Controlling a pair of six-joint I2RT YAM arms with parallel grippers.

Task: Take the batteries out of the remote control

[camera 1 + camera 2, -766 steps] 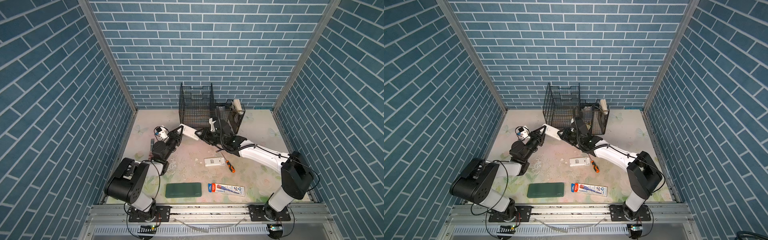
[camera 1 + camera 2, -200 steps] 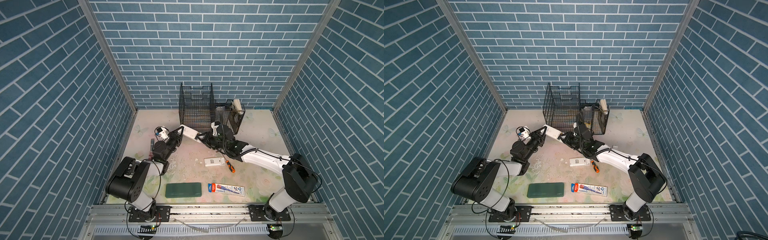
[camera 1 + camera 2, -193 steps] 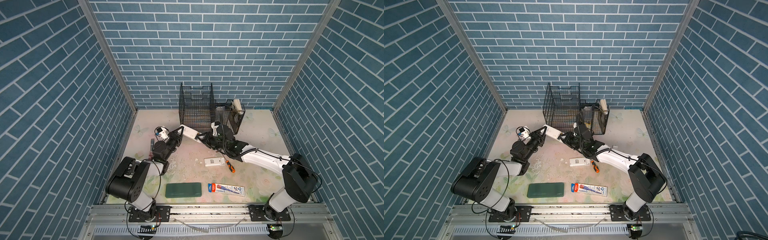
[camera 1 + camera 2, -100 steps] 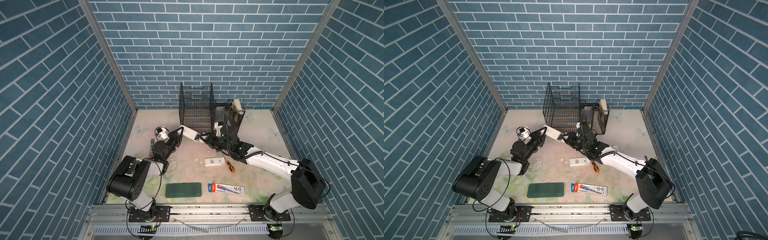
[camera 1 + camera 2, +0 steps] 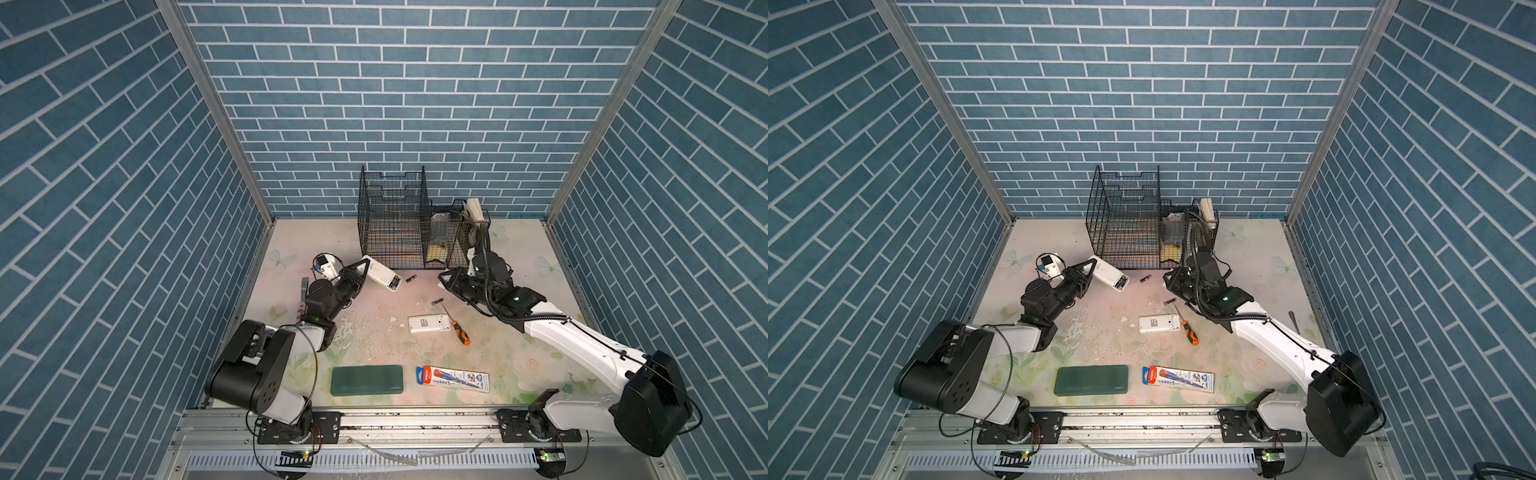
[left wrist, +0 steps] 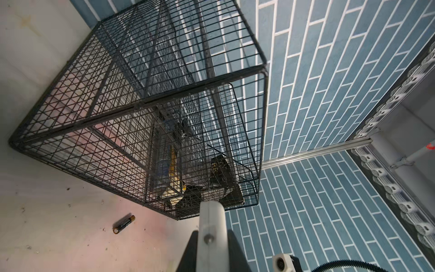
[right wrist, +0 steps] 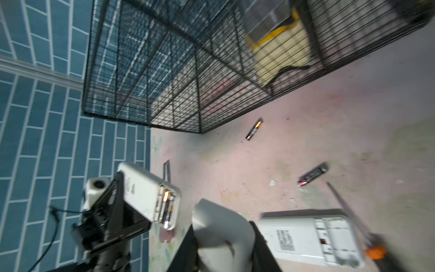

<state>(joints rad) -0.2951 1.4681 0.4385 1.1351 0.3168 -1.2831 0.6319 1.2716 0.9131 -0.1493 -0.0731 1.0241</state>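
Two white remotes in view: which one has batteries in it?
The raised remote clamped in the left gripper: coppery battery ends show in its open bay. The flat remote beside the screwdriver looks empty.

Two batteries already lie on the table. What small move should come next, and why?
I'd probably move the right gripper aside and set down the white battery cover it holds: coppery battery ends show in the held remote's compartment, the left gripper holds it raised, and the right gripper stands clear of it.
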